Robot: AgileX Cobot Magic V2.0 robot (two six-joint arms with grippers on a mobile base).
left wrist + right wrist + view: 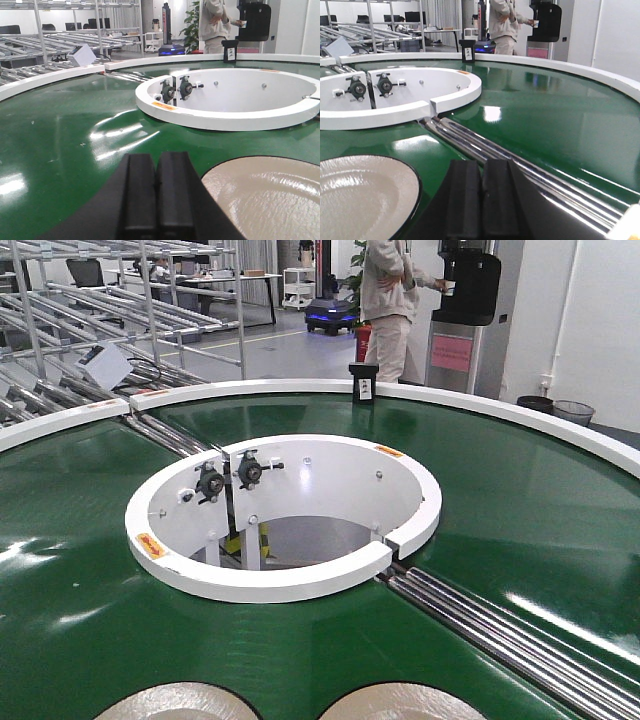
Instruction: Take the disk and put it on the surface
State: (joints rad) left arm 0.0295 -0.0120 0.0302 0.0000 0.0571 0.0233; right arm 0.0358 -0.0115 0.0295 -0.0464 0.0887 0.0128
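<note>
1. Far left in the front view, metal roller racks (90,310) stand behind the conveyor's white outer rim (60,418).
2. In the left wrist view, the left gripper (156,165) is held well above the green conveyor belt (60,140). Its black fingers (140,195) are pressed flat together with nothing between them.
3. Just right of those fingers, a tan disk (265,200) with a dark edge lies flat on the belt, apart from the fingers. It is probably the left one of the pair, but you cannot confirm that from this angle.
4. At the bottom edge of the front view, the left disk (175,702) and right disk (400,702) lie side by side on the belt. The frame cuts both off, and a green strip shows between them.
5. At centre, a white inner ring (290,585) surrounds an open well. Two black bearing blocks (230,476) are bolted to its inside wall.
6. In the right wrist view, a pale plate-like disk (360,195) lies flat on the belt at lower left.
7. Right of it is the right gripper (481,170). Its fingers (465,195) are squeezed together and hold nothing, and they do not touch the disk.
8. Steel rollers (500,630) run from the ring's gap toward the lower right. In the right wrist view they pass just beside the fingers.
9. In the background, a small black device (363,383) stands on the outer rim. A person (390,300) stands beyond it.
</note>
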